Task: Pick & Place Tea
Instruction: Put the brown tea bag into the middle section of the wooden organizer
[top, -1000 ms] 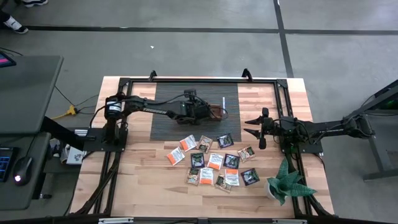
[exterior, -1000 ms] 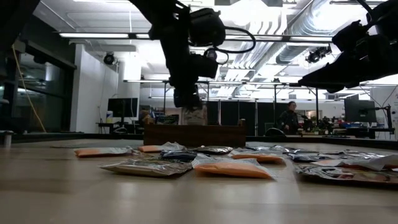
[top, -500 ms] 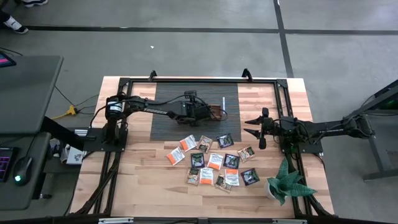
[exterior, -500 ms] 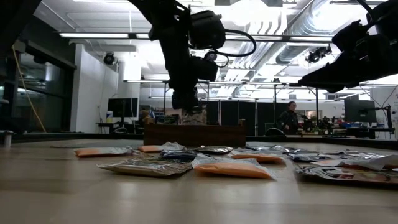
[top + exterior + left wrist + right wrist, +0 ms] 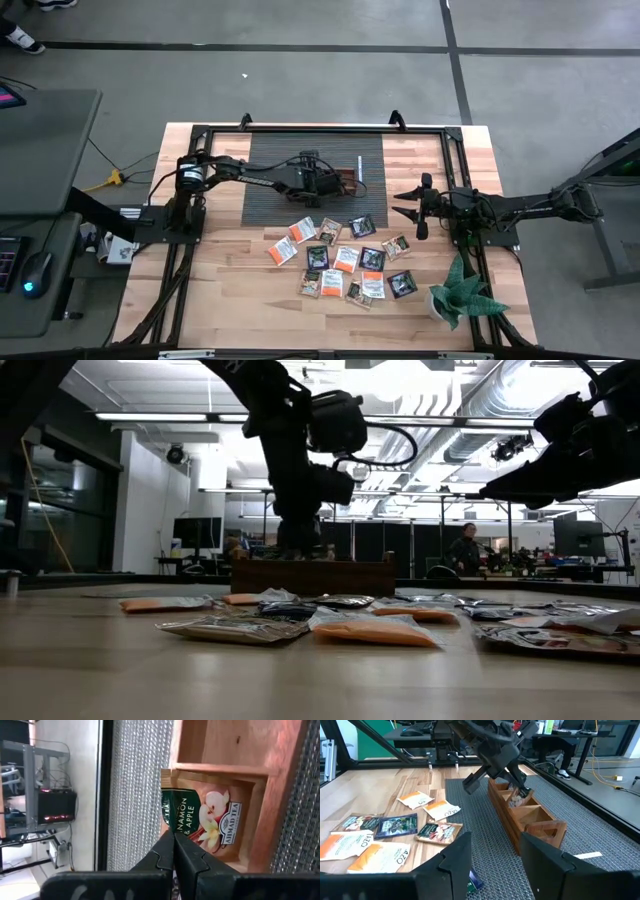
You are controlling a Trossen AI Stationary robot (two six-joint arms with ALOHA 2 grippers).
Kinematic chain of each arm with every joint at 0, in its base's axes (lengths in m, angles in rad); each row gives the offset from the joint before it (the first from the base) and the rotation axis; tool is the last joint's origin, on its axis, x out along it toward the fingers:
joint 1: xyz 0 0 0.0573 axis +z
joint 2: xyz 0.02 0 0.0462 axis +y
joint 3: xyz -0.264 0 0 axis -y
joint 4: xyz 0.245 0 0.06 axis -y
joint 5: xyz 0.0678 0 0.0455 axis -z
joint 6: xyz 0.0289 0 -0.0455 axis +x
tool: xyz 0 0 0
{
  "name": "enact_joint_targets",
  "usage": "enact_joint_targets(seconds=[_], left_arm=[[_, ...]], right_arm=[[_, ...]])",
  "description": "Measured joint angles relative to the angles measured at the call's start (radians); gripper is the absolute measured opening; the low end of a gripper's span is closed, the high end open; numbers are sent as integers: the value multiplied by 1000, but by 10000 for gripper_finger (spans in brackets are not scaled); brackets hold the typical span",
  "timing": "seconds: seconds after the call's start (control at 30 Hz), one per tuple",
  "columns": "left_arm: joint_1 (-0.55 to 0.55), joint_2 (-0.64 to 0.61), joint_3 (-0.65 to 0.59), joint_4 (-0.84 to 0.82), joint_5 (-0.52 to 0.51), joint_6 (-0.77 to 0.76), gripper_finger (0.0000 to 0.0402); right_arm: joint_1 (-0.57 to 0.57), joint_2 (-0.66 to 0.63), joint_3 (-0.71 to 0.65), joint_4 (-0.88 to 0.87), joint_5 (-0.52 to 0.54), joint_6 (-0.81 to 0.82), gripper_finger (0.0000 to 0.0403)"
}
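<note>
A: Left gripper (image 5: pixel 173 851)?
B: Over the wooden tray (image 5: pixel 345 181) on the dark ribbed mat (image 5: pixel 270 175), toward the far edge of the surface (image 5: pixel 220 290). Jaws together, pinching the edge of a dark green tea sachet (image 5: pixel 202 822) with apple artwork. The sachet sits inside a tray compartment, one edge leaning on the compartment wall.

A: Which compartment?
B: Left wrist view shows an empty compartment next to it; in the right wrist view the gripper is reaching into the tray's middle part (image 5: pixel 520 795). Can't say more exactly.

A: Right gripper (image 5: pixel 410 213)?
B: Waiting near the right edge of the surface, off the mat, raised above the wood. Jaws apart, nothing between them; right wrist view shows a clear gap.

A: Rest of the tea?
B: Loose sachets (image 5: pixel 345 258) spread flat on the bare wood between the mat and the near edge, roughly centre. Mix of orange-and-white, dark and pale ones, some touching or overlapping. The low view shows them lying flat in front of the tray (image 5: pixel 312 576), a foil one (image 5: pixel 375 631) nearest the camera.

A: Anything else?
B: A small white strip (image 5: pixel 358 167) lies on the mat just beside the tray's right end. A green spiky plant (image 5: pixel 460 292) stands at the near right corner. A person (image 5: pixel 465 550) stands far back in the room in the low view.
</note>
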Motion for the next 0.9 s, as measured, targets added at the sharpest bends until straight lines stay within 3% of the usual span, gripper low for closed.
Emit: enact_joint_targets(seconds=[0.2, 0.4, 0.63, 0.8, 0.9], left_arm=[[0, -1, 0, 1, 12, 48, 24], [0, -1, 0, 7, 14, 50, 86], [0, -1, 0, 5, -60, 74, 148], [0, -26, 4, -15, -53, 76, 158], [0, -54, 21, -75, 10, 76, 158]], right_arm=[[0, 0, 0, 0, 0, 0, 158], [0, 0, 0, 0, 0, 0, 157], [0, 0, 0, 0, 0, 0, 163], [0, 0, 0, 0, 0, 0, 159], [0, 0, 0, 0, 0, 0, 157]])
